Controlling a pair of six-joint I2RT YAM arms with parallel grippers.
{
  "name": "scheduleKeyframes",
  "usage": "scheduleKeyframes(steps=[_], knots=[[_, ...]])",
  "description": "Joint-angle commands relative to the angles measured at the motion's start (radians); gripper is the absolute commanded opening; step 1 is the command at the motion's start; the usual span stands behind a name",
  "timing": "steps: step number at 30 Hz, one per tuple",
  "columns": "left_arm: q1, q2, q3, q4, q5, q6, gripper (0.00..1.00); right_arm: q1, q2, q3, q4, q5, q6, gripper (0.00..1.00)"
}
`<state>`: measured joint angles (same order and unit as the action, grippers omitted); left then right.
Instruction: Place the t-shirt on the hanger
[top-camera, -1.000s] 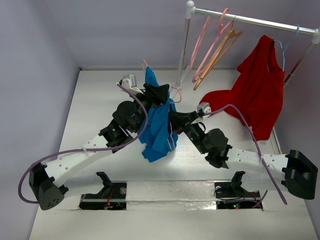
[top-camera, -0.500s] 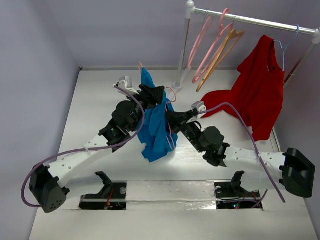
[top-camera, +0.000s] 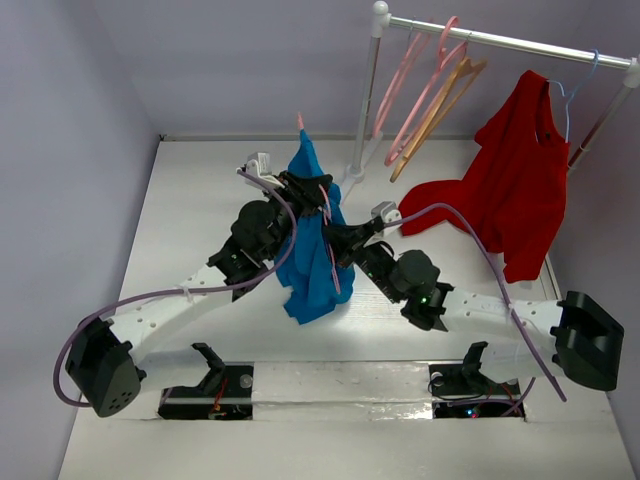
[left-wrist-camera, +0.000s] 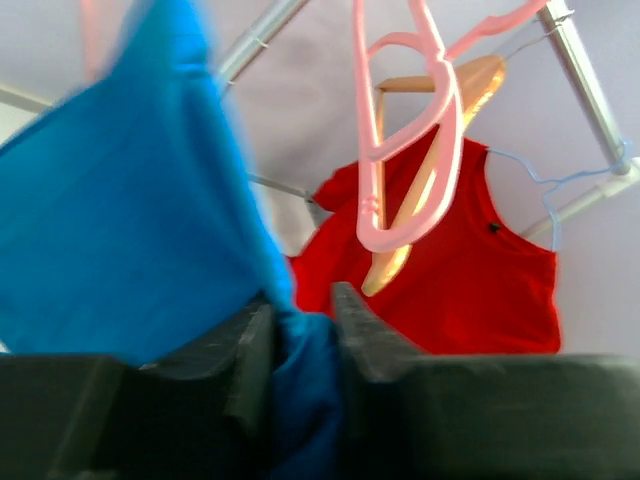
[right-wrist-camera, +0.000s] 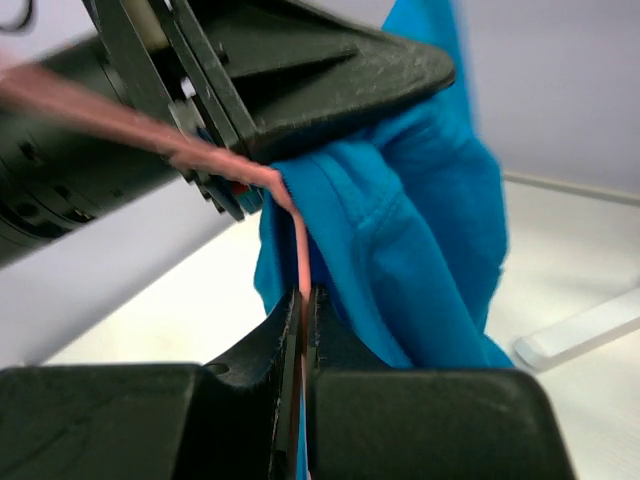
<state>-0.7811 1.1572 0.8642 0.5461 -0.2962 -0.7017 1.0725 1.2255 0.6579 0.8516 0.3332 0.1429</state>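
The bright blue t-shirt (top-camera: 313, 245) hangs in the air between both arms above the table's middle. My left gripper (top-camera: 312, 192) is shut on a fold of the t-shirt (left-wrist-camera: 150, 200) near its top. My right gripper (top-camera: 335, 240) is shut on a thin bar of the pale pink hanger (right-wrist-camera: 298, 255), which runs up beside the blue cloth (right-wrist-camera: 420, 200) to the left gripper's body. Part of the hanger (top-camera: 328, 228) shows as a pink line against the shirt; a pink tip pokes out above the cloth. The rest of it is hidden in the cloth.
A rail (top-camera: 500, 40) at the back right carries two more pink hangers (top-camera: 425, 85), a tan wooden hanger (top-camera: 445, 95) and a red garment (top-camera: 515, 185) on a pale blue hanger (top-camera: 565, 100). The rail's post (top-camera: 365, 100) stands just behind the t-shirt. Walls close the left and back.
Both grippers have come down and the right one has shifted slightly left with the hanger. The right arm reaches slightly further in.
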Motion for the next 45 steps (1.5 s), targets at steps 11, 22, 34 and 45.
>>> scheduleKeyframes(steps=[11,22,34,45], knots=[[0.032,-0.063,-0.062,0.13,0.011,-0.041,0.0,-0.003,-0.04,0.019,-0.054,-0.036,0.076,0.18],[0.062,-0.106,-0.05,0.115,0.04,-0.091,0.0,-0.003,-0.245,-0.148,-0.241,0.009,0.172,0.22],[0.062,-0.129,-0.045,0.094,0.077,-0.125,0.0,-0.003,-0.063,-0.21,-0.246,0.09,0.262,0.35],[0.062,-0.143,-0.047,0.086,0.08,-0.128,0.0,-0.003,0.058,-0.141,-0.223,0.148,0.162,0.44]])
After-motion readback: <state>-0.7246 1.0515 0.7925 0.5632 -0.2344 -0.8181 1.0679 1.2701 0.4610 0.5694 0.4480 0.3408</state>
